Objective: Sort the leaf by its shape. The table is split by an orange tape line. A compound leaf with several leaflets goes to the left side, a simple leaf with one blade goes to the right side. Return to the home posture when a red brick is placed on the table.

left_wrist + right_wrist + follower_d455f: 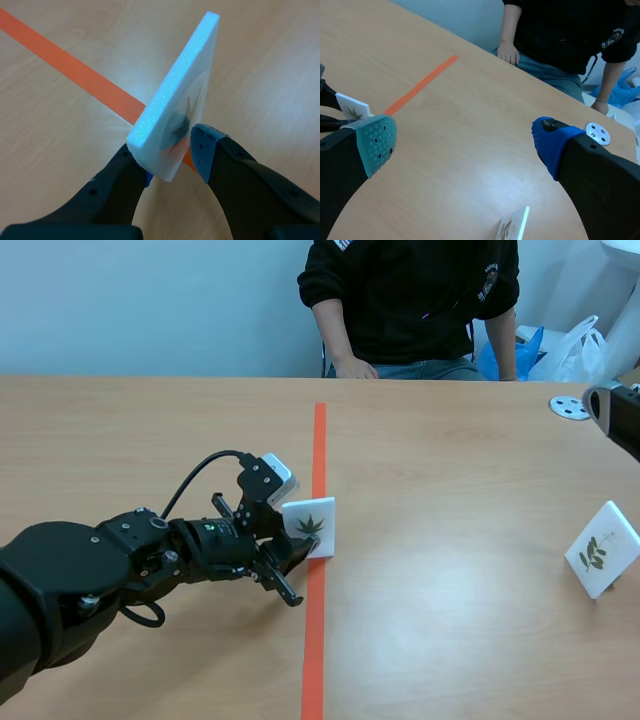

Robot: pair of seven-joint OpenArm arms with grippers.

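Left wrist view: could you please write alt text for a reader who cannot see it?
The left gripper is shut on a white foam tile, held on edge, with a dark leaf on one face. Behind it, an orange tape line crosses the wooden table.

Left pincer [294,554] around a white leaf tile [312,527] on the orange tape line [319,440].

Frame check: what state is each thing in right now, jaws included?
Left jaws: shut on the held leaf tile.
Held leaf tile: gripped on edge, over the orange tape line.
Right jaws: open, holding nothing, above the table.
Second leaf tile: standing tilted on the right side, untouched.
White disc: lying flat, far right of the table.
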